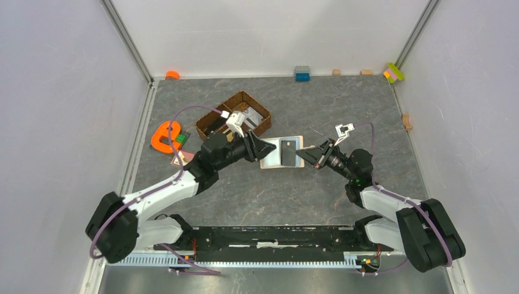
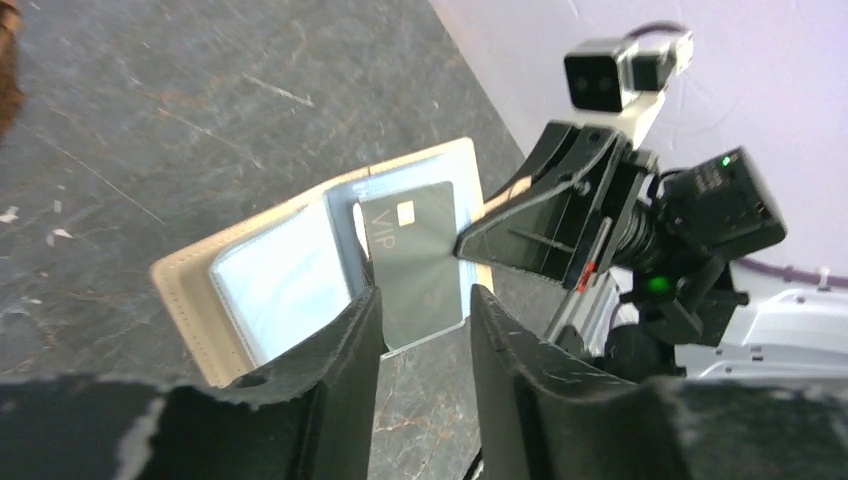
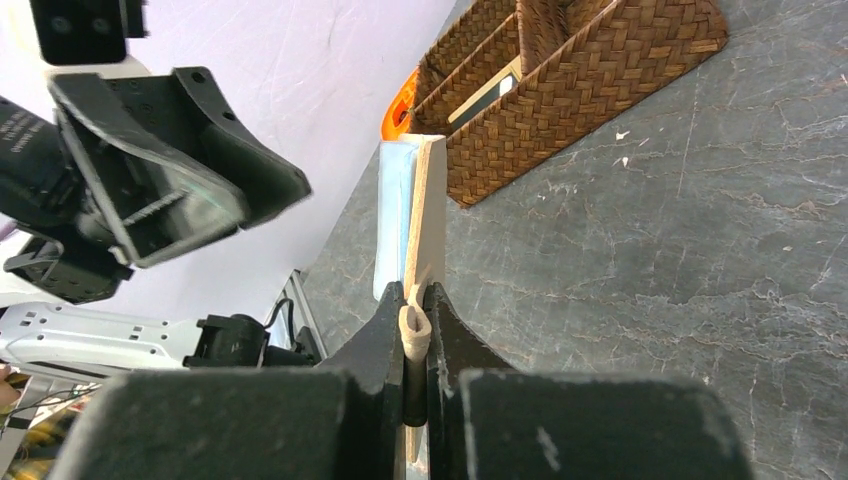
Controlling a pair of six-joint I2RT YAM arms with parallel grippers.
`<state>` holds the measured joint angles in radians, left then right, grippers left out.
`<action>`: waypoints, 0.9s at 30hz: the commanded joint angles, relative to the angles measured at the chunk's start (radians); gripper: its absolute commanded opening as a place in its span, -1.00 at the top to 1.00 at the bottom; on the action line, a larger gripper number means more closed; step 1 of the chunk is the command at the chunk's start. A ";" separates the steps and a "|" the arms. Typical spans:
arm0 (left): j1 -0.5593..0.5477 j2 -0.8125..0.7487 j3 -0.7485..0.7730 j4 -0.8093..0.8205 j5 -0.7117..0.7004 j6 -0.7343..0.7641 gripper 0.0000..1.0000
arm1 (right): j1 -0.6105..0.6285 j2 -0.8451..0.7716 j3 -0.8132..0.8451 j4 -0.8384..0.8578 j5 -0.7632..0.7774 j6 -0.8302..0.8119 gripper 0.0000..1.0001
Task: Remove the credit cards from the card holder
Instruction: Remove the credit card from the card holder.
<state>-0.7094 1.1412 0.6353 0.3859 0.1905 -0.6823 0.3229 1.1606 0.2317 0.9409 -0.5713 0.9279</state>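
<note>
The beige card holder lies spread open, clear sleeves facing up. A dark grey credit card marked VIP rests on its right half, its near corner sticking out past the sleeve. My left gripper is open, its two fingers still short of that near corner with nothing between them. The right gripper is shut on the holder's little tab and holds that edge up off the table. From above, the two grippers face each other across the holder.
A brown wicker basket stands just behind the left gripper. An orange letter toy and small pale flat pieces lie at the left. A blue block and a few small blocks sit along the back wall.
</note>
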 commanded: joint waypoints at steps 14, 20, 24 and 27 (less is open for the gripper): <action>0.006 0.302 0.096 0.173 0.276 -0.121 0.24 | -0.020 0.002 0.005 0.124 -0.037 0.097 1.00; 0.034 0.328 0.068 0.336 0.380 -0.202 0.46 | -0.019 0.020 0.005 0.138 -0.050 0.106 1.00; 0.034 0.313 0.057 0.397 0.410 -0.222 0.56 | -0.020 0.037 0.012 0.124 -0.058 0.098 1.00; 0.035 0.287 0.045 0.418 0.415 -0.223 0.58 | -0.019 0.040 0.021 0.091 -0.054 0.074 1.00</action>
<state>-0.6605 1.4746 0.6773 0.6247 0.5194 -0.8413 0.2955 1.1851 0.2317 1.0412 -0.5934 1.0252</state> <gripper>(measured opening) 0.221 0.050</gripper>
